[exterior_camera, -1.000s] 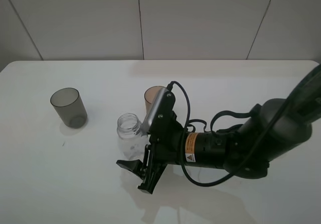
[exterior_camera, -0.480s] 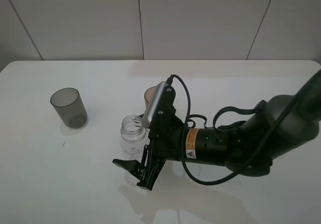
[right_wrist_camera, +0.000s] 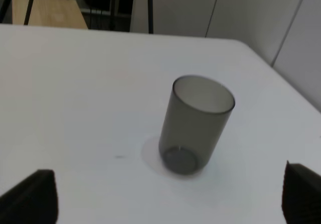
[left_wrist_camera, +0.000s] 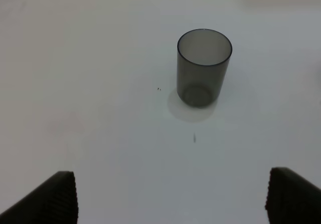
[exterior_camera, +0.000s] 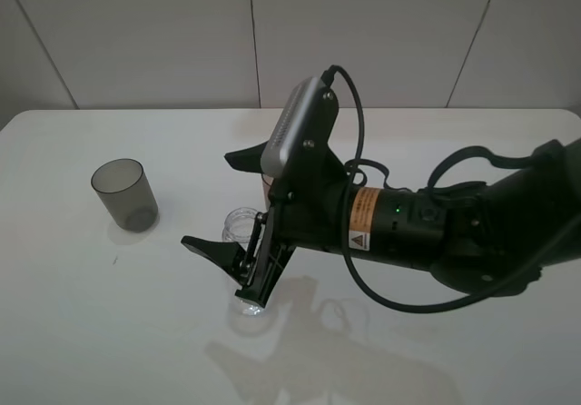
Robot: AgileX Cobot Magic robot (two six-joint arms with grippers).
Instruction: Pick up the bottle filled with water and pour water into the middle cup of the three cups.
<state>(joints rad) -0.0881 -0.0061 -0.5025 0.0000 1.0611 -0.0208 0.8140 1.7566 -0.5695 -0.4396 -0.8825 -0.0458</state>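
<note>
Above the bottle (exterior_camera: pixel 238 227), right gripper (exterior_camera: pixel 218 207) jaws gape wide, empty; left gripper (left_wrist_camera: pixel 170 199) likewise.

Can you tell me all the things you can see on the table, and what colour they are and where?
Grey cup: one, smoky dark grey, upright on the left part of the table, standing alone.
Bottle: one, clear, no cap, near the middle of the table, mostly hidden behind the right pincer.
Amber cup: mostly hidden behind the right arm, only a thin sliver can be seen now.
Pink cup: not in sight.
Table: one, white, with a white panelled wall behind it.
Right pincer: one, black, open wide, raised above the bottle and holding nothing.
Left pincer: one, black, only its two fingertips show, spread apart and empty, facing the grey cup.
</note>
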